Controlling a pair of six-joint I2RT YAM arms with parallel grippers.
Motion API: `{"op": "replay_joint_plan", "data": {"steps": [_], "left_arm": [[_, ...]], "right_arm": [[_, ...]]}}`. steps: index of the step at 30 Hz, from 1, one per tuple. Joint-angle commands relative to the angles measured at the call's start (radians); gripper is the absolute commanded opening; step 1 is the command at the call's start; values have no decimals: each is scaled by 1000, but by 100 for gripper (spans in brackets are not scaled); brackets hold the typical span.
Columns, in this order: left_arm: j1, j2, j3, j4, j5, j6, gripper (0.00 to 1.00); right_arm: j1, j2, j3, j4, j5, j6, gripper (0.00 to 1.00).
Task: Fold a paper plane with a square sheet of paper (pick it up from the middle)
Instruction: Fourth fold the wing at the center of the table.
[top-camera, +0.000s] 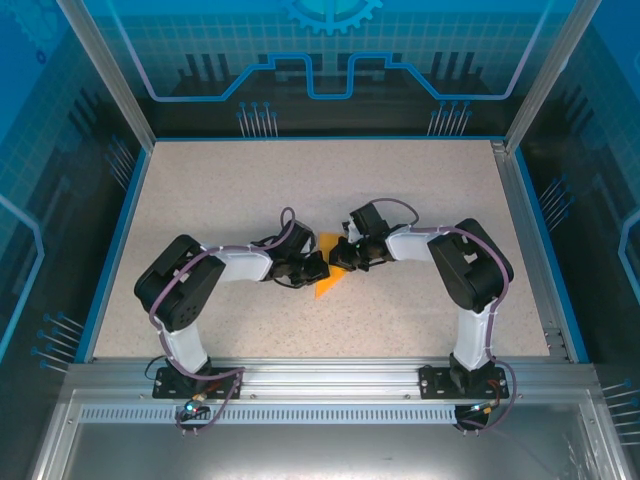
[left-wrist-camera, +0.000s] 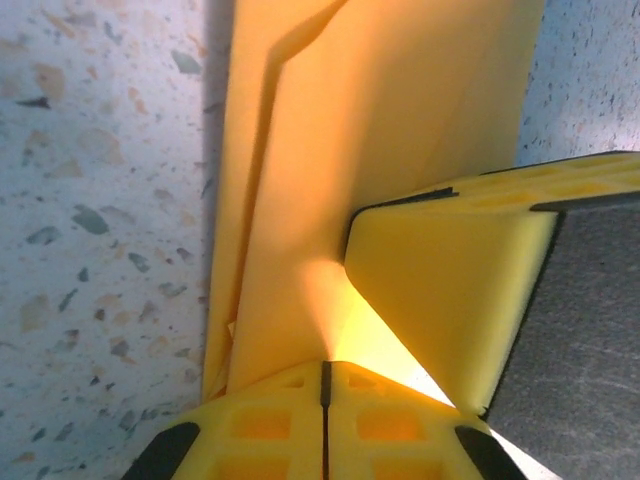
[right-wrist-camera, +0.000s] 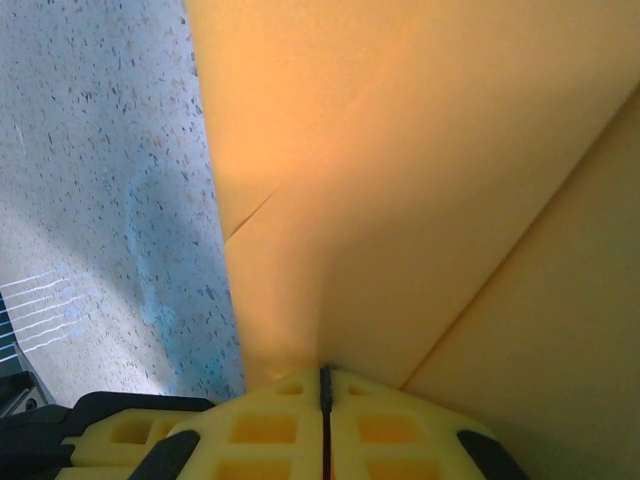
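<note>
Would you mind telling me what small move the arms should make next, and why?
Probably draw the grippers slightly apart along the fold to sharpen the crease. The left gripper and the right gripper are both shut on the folded square sheet of paper, pinching it close together, and its layers lie loosely at one edge.

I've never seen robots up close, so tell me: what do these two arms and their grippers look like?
The left arm and right arm have chunky black joints, white links and thin purple cables looping alongside. The left gripper and right gripper have yellow fingers with square cut-outs.
</note>
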Motion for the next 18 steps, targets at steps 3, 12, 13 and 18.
{"op": "replay_joint_plan", "data": {"steps": [3, 12, 13, 18], "left_arm": [[-10, 27, -61, -164, -96, 55, 7], [-11, 36, -62, -116, -71, 47, 5], [-11, 35, -63, -110, -68, 49, 5], [-10, 34, -58, -111, -64, 43, 5]], "right_arm": [[6, -64, 7, -69, 89, 0, 7], [13, -46, 12, 10, 38, -8, 3], [15, -31, 18, 4, 43, -7, 3], [2, 31, 22, -19, 82, -39, 4]]}}
